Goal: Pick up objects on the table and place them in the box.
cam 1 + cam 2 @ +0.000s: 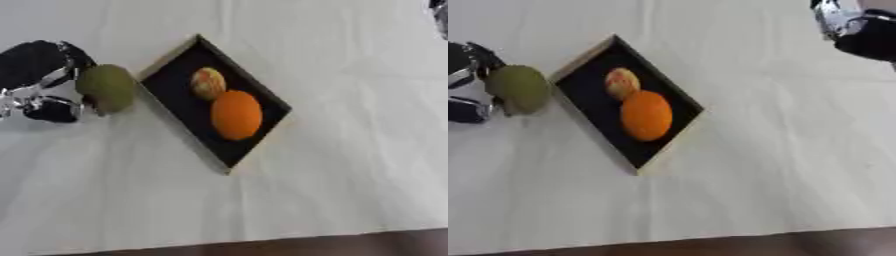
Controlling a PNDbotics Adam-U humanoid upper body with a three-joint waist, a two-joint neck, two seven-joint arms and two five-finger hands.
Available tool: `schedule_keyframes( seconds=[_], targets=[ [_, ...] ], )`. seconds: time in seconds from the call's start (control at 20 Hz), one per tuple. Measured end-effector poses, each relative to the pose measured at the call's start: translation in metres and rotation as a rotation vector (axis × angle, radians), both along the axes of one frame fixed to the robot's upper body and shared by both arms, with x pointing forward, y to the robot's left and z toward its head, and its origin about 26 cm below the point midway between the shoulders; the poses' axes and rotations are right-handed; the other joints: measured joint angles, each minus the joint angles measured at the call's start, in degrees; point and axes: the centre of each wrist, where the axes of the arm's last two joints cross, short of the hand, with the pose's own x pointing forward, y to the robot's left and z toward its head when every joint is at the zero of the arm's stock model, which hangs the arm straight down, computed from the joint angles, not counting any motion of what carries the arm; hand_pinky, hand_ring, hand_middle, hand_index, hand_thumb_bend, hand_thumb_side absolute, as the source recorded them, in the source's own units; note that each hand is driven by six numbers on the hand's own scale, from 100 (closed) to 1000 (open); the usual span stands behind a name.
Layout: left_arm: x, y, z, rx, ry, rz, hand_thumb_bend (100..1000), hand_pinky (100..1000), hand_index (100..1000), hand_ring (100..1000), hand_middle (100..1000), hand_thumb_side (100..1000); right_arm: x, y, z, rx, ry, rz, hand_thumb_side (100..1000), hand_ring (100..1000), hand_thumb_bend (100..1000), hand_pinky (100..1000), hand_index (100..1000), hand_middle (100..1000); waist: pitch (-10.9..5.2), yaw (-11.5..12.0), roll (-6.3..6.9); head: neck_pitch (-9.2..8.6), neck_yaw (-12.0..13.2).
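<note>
Fruit count so far: 2 pieces, a round orange (236, 114) and a small mottled yellow-red fruit (208, 83), lie in the shallow black rectangular box (170, 88). We hold the 3rd, a green rounded fruit (106, 88), at 9 o'clock of the box, left hand (39, 82) fingers curled round it. Right hand (859, 27) sits at 2 o'clock; we cannot tell its fingers.

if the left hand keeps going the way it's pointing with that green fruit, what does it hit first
Probably the near-left wall of the box. The left hand points right, curled round the green fruit, which sits just beside that rim. Height is unclear, so it may pass over.

Both my head cams look steeply down at the table (350, 190) from fairly close. They share the box (175, 107); the right eye catches more of my right side.
</note>
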Motion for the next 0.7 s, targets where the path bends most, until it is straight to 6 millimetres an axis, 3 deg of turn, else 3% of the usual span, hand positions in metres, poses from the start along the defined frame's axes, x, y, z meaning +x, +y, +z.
schedule_keyframes(
  seconds=[0.7],
  targets=[
    [-0.045,-0.017,0.059,-0.182,-0.204,-0.111,100,572,629,506,498,111,-0.001,-0.004,-0.002,0.014,0.010,-0.023,329,779,100,911,790,682,-0.03,0.5,0.29,0.06,-0.6]
  ],
)
